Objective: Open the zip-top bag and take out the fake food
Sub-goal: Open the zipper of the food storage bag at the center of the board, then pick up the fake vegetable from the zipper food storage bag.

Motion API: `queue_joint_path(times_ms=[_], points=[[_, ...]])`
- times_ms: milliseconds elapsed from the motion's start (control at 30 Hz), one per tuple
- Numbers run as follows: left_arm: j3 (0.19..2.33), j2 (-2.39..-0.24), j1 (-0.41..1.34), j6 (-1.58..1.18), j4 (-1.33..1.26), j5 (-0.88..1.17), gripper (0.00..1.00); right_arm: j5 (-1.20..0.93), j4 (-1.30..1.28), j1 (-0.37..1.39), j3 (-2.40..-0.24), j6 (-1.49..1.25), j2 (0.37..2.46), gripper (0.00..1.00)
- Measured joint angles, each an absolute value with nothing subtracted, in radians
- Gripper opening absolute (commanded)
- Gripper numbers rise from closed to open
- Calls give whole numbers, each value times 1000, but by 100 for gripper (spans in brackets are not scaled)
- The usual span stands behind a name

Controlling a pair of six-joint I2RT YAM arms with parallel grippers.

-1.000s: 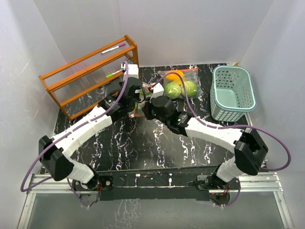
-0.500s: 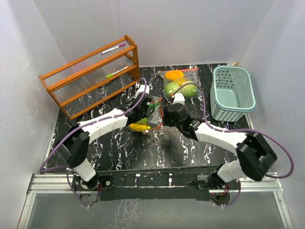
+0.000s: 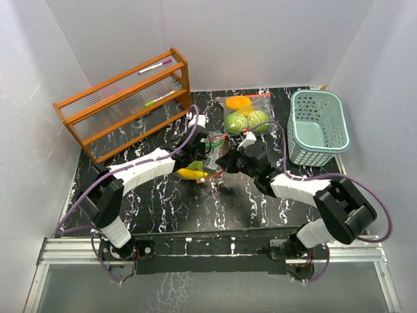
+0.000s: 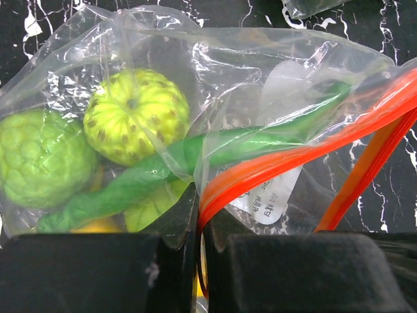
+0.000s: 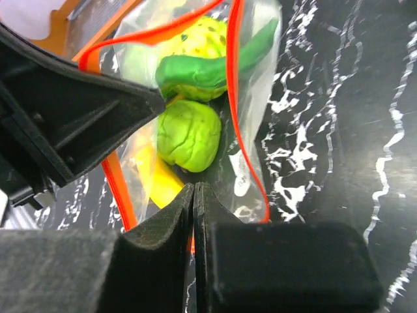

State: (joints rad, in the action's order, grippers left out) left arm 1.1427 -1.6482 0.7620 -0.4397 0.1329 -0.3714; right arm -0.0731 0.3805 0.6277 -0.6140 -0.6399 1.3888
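A clear zip-top bag (image 3: 207,162) with a red zip strip (image 4: 293,153) hangs between my two grippers at mid-table. My left gripper (image 4: 199,208) is shut on one side of the red strip. My right gripper (image 5: 194,192) is shut on nothing at the bag's mouth, and the mouth gapes between them. Inside lies the fake food: a yellow-green ball (image 4: 137,114), a bumpy green ball (image 5: 189,134), a long green piece (image 5: 208,65) and a yellow banana (image 5: 159,179). From above, the left gripper (image 3: 207,147) and the right gripper (image 3: 225,160) stand close together.
A second clear bag (image 3: 246,112) with orange and green pieces lies at the back. A pale-teal slotted basket (image 3: 317,127) stands at the back right. An orange wooden rack (image 3: 124,101) holding pens stands at the back left. White walls close in the black marbled table (image 3: 195,202).
Both arms have dropped from a raised pose to the bag at mid-table. The right gripper has moved right to the bag's mouth and is still shut.
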Motion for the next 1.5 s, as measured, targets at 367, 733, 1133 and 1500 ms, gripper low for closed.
queue_joint_path(times_ms=[367,733,1133,1500], points=[[1119,-1648,762,-472,111,-331,0,-223,841,593,-580,-897,1607,45],[1118,-1644,761,-469,112,-314,0,-149,904,580,-620,-1016,1742,54],[1116,-1636,760,-449,112,-276,0,-111,879,571,-815,-1032,1887,38],[1118,-1627,761,-469,121,-281,0,-110,836,568,-830,-1014,1894,12]])
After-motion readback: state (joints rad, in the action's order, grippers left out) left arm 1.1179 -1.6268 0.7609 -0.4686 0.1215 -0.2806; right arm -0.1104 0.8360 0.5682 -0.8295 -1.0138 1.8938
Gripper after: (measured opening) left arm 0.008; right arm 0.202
